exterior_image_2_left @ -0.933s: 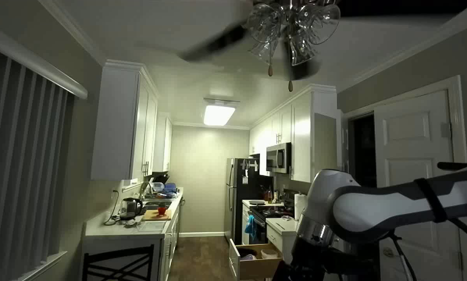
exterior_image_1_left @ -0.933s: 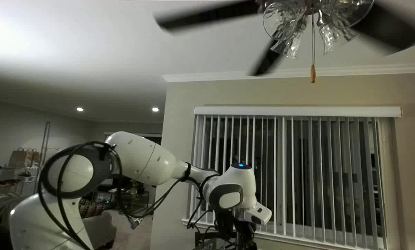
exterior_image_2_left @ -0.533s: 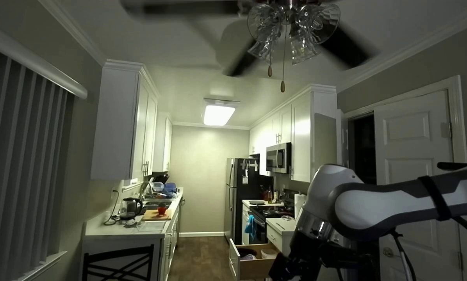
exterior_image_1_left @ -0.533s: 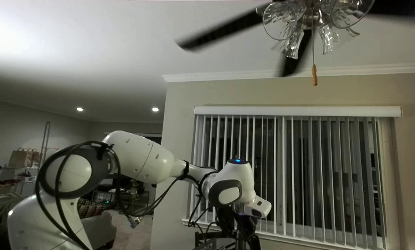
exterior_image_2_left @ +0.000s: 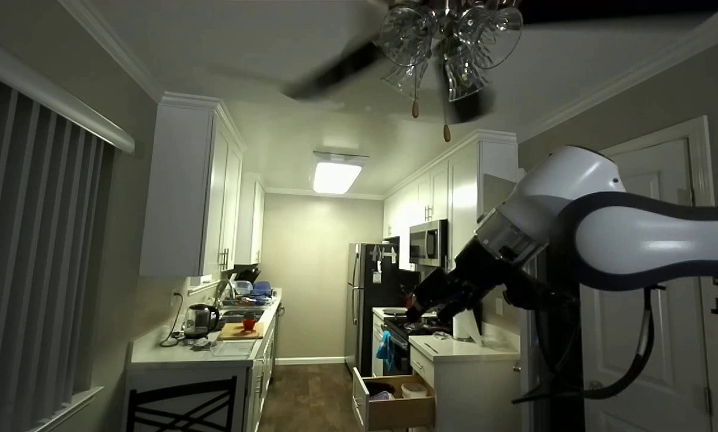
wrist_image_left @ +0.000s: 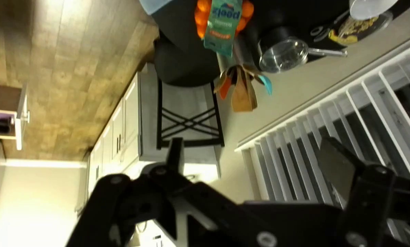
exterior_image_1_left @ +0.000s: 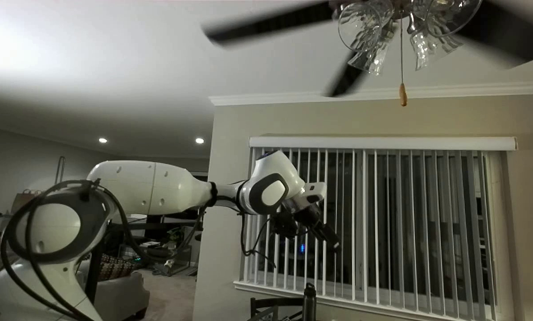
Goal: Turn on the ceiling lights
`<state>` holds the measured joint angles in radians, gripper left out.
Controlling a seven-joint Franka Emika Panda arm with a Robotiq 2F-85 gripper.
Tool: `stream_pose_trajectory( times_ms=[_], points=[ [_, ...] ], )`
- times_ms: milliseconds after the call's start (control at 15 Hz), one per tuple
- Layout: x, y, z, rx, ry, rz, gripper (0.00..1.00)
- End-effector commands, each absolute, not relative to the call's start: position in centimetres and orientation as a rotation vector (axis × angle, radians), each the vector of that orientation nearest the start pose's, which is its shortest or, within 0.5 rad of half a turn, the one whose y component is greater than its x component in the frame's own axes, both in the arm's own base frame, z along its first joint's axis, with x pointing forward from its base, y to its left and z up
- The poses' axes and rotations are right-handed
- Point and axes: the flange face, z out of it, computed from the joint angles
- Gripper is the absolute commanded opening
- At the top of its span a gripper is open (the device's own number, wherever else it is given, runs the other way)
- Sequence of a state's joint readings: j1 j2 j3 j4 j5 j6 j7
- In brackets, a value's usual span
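The ceiling fan's light fixture [exterior_image_1_left: 420, 49] has clear glass shades that look unlit; it also shows in the other exterior frame [exterior_image_2_left: 464, 78]. A pull chain with a wooden knob [exterior_image_1_left: 403, 95] hangs below it. Two knobs show in an exterior view, a shorter-hung one [exterior_image_2_left: 415, 109] and a lower one [exterior_image_2_left: 446, 132]. My gripper [exterior_image_2_left: 430, 313] is well below the knobs and apart from them, tilted downward. In the wrist view my gripper [wrist_image_left: 254, 147] is open, with nothing between its fingers; neither knob shows there.
The fan blades [exterior_image_1_left: 271, 22] are blurred, spinning. A kitchen ceiling light [exterior_image_2_left: 337, 175] and recessed lights [exterior_image_1_left: 199, 140] are lit. Vertical blinds [exterior_image_1_left: 378, 223] cover the window behind the arm. A dark bottle [exterior_image_1_left: 309, 303] stands below. A drawer [exterior_image_2_left: 398, 414] is open. A pot [wrist_image_left: 284, 56] is on the table.
The arm has risen and drawn back, and the wrist has tilted so the gripper points more outward. The fan blades have turned. The lower knob sways slightly.
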<state>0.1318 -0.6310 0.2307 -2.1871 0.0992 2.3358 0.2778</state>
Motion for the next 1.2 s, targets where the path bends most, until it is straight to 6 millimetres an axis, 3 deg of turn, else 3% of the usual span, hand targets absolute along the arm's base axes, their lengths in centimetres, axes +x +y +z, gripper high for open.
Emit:
stream_pose_trajectory(
  times_ms=[0, 333, 533, 600, 733, 1133],
  points=[
    [38.0, 17.6, 72.9, -2.662, -0.085, -1.364, 1.0],
    [38.2, 16.8, 79.3, -2.489, -0.044, -1.772, 1.0],
    [38.2, 15.4, 81.9, -2.398, 0.034, -1.987, 1.0],
    [37.7, 15.8, 80.9, -2.446, -0.018, -1.879, 1.0],
    [37.9, 15.2, 81.7, -2.423, 0.015, -1.951, 1.0],
    [37.9, 15.3, 81.7, -2.425, 0.015, -1.958, 1.0]
  ],
)
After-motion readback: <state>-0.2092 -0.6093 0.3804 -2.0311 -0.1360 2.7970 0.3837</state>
